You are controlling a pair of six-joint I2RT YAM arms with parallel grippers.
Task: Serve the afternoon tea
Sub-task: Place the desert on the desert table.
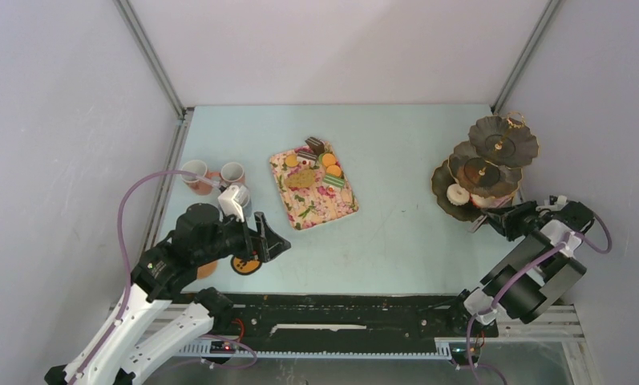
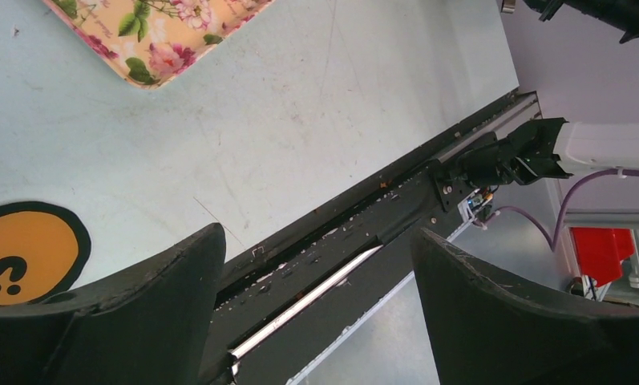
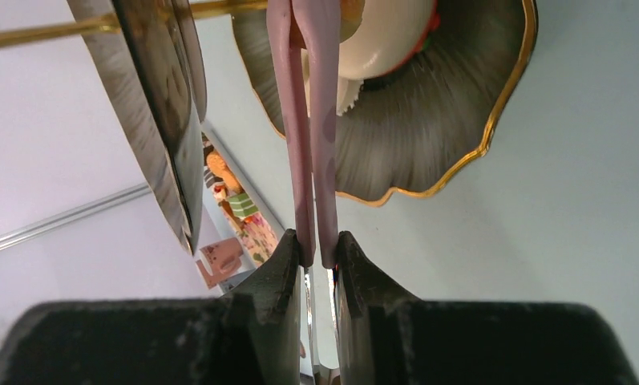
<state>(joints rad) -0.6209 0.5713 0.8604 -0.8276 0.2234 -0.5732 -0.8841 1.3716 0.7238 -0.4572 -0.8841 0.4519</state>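
**A:** Right gripper (image 3: 317,249) fills the wrist view. What are its dark fingers (image 3: 280,273) doing?

**B:** They're clenched on the pink tongs (image 3: 308,120). The two arms are pressed nearly together and run toward 12 o'clock, over the bottom tier of the stand (image 3: 428,152).

**A:** Anything on that tier?

**B:** A cream-white treat (image 3: 388,40) and a red-and-white one, up by the tong tips. Whether they pinch either, I cannot tell.

**A:** And from above?

**B:** The stand sits at 3 o'clock on the table (image 1: 396,241). The floral tray (image 1: 300,218) lies near the middle with the other sweets (image 1: 332,170) on it. Two pink-orange mugs (image 1: 194,176) stand at 9 o'clock.

**A:** The left gripper (image 2: 316,265)?

**B:** Released, jaws wide apart and holding nothing, above the table's near edge. An orange coaster (image 2: 23,253) lies at its 9 o'clock in the wrist view.
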